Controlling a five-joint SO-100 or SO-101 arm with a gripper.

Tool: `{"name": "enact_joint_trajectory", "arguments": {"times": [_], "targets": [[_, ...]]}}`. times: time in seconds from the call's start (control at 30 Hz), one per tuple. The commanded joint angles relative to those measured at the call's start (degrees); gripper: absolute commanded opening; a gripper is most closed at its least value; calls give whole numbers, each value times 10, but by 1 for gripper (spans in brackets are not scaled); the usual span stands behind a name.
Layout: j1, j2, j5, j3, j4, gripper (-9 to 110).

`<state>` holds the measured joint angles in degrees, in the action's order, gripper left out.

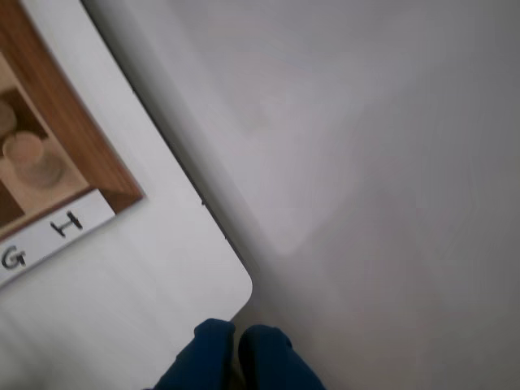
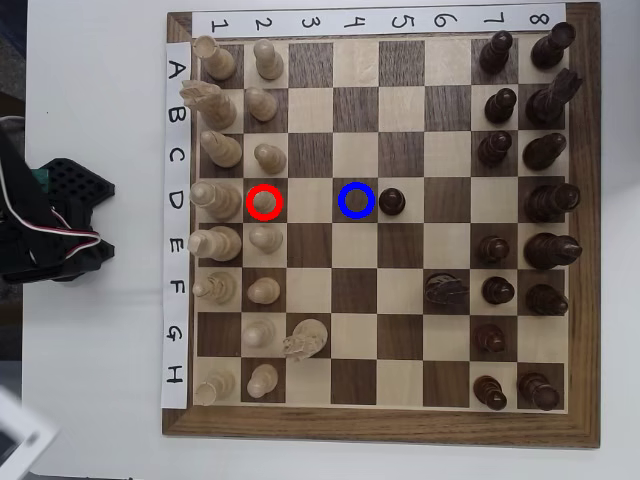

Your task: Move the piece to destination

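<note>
Only the two dark blue fingertips of the gripper (image 1: pixel 238 345) enter the wrist view at its bottom edge, pressed close together with nothing between them; in the overhead view the black arm base (image 2: pixel 55 215) sits at the left edge and the gripper itself cannot be made out. Up and to the left of the fingertips, the wrist view cuts off all but a blurred corner of the brown wooden chessboard (image 1: pixel 73 122), with a white paper strip (image 1: pixel 57 236) lettered G and H and two pale, indistinct pieces. The small cream wooden pawn with a round head (image 2: pixel 264 201) stands upright inside a red ring (image 2: pixel 264 202) on row D, column 2, well away from the gripper. The dark square marked by a blue ring (image 2: pixel 356 200) holds no piece; a dark brown pawn (image 2: pixel 392 201) stands just right of it.
</note>
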<state>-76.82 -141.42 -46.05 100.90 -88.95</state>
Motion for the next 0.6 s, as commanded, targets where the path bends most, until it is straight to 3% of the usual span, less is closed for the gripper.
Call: {"name": "enact_joint_trajectory", "arguments": {"times": [0.0, 0.2, 0.57], "targets": [[89, 152, -250, -387, -58, 0], [178, 189, -330, -478, -73, 0], [359, 191, -341, -445, -77, 0]]}}
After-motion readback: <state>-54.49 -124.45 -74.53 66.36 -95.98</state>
